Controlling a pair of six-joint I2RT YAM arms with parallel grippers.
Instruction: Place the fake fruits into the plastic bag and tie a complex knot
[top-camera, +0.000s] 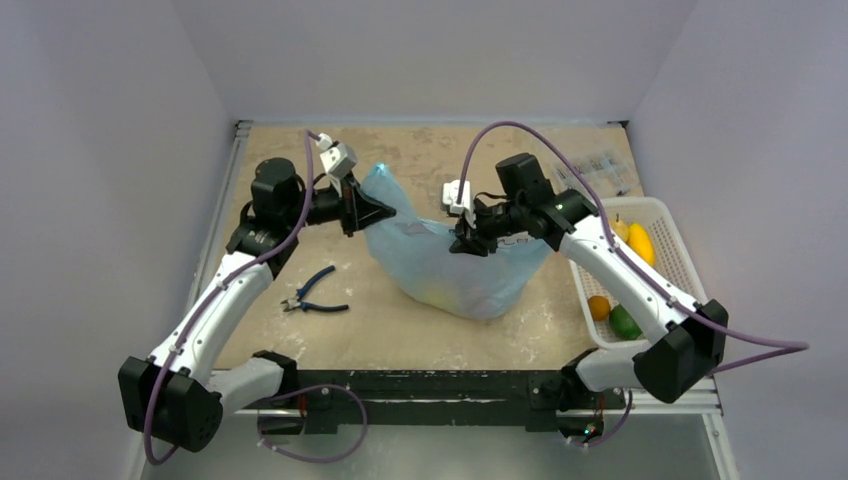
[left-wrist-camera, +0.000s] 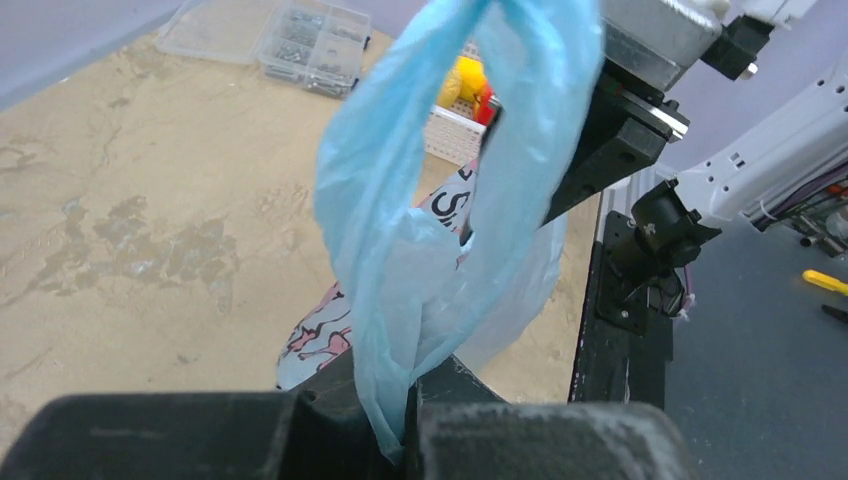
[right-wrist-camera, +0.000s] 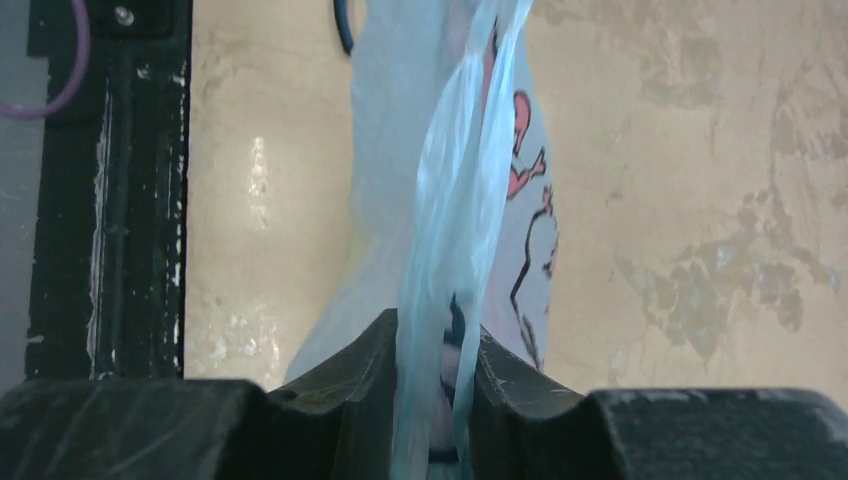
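- Beige table (top-camera: 400, 335) has free room near the arms; only pliers (top-camera: 312, 295) lie left of the bag (top-camera: 460, 270).
- Several fruits (top-camera: 640, 243) wait in the basket (top-camera: 678, 255) at the right edge.
- Left gripper (top-camera: 357, 210) pinches one handle and right gripper (top-camera: 467, 238) is closing around the plastic; the bag sits mid-table.
- For tying, I would hold both strips taut and cross them above the bag, short of the far wall.
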